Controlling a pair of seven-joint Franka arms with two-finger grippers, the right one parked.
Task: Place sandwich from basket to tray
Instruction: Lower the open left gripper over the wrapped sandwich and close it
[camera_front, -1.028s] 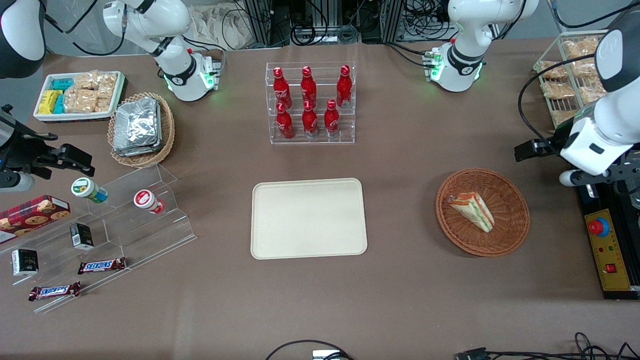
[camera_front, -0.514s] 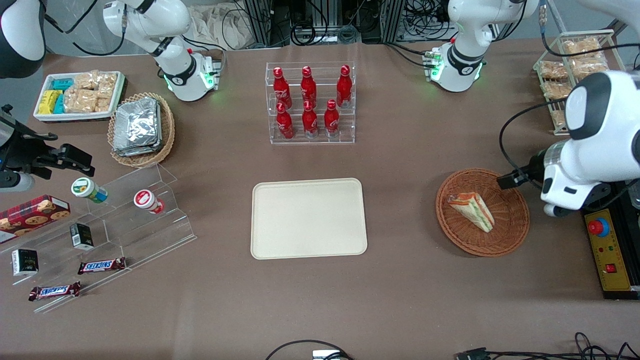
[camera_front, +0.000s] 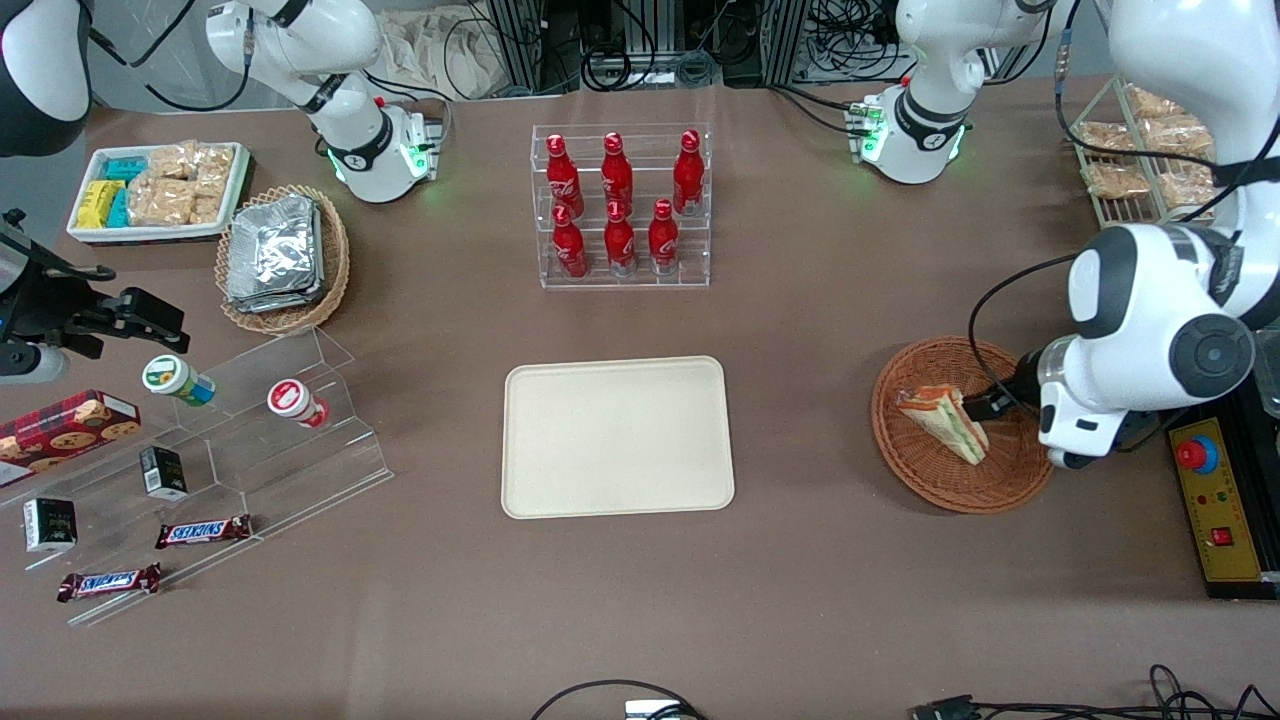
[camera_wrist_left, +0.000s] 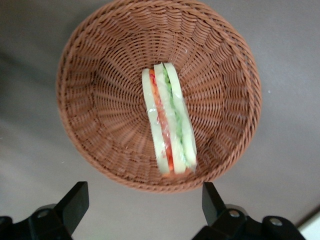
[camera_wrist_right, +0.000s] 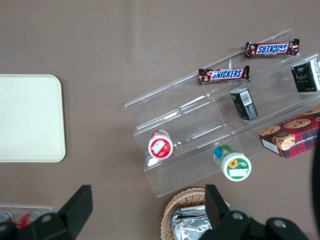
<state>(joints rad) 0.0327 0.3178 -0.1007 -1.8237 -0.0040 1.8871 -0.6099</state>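
Plainly, the open pincer hovers above a wrapped triangular sandwich striped orange-red and green.

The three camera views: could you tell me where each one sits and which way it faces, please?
Front view: high above the table, facing both arms; the gripper hangs over the basket beside the sandwich.
Left wrist view: looks straight down past open fingers at the sandwich in the basket.
Right wrist view: looks down at the tray and snack rack.
Shared: sandwich and basket in front and left wrist views; tray in front and right wrist views.
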